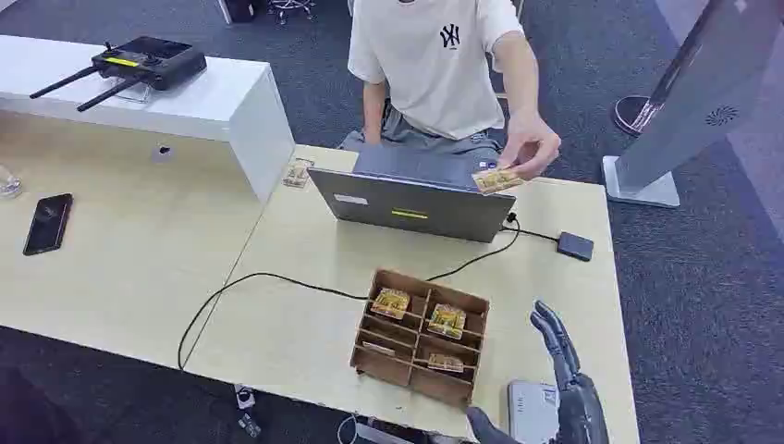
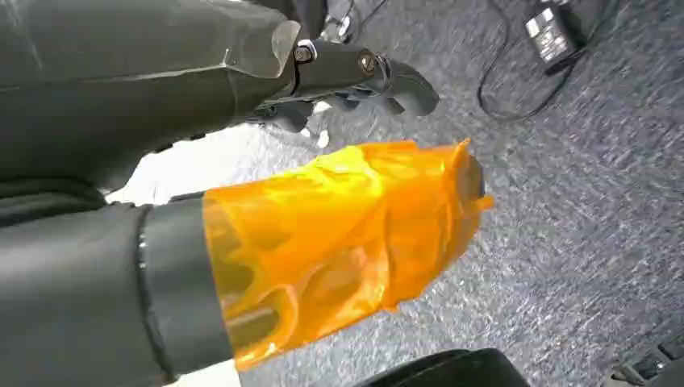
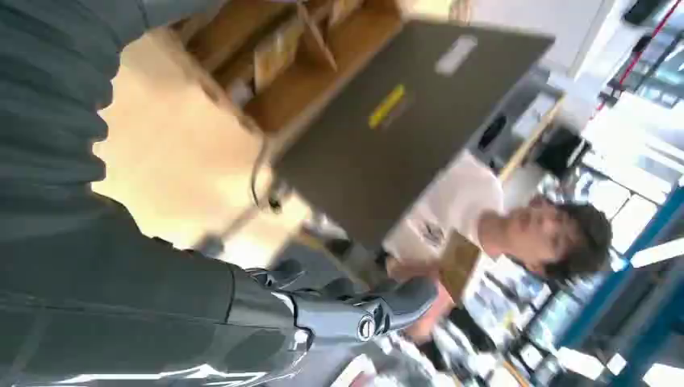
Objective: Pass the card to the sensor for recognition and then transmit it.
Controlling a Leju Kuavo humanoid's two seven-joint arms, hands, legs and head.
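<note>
Above the laptop (image 1: 411, 199), a person's hand (image 1: 529, 143) is holding the card (image 1: 497, 179) — thin, light, prob. stiff; you're raising right hand (image 1: 566, 388) w/ fingers apart, empty; pinch free edge.

Person (image 1: 433, 65) in white shirt sits behind grey laptop (image 1: 411, 199), holds card (image 1: 497, 179) over its top edge. Brown box (image 1: 418, 335) on table (image 1: 296, 324) has more cards inside. Right hand (image 1: 566, 379) near table's front edge, fingers apart, holding nothing. Black phone (image 1: 48, 223) lies far left.
</note>
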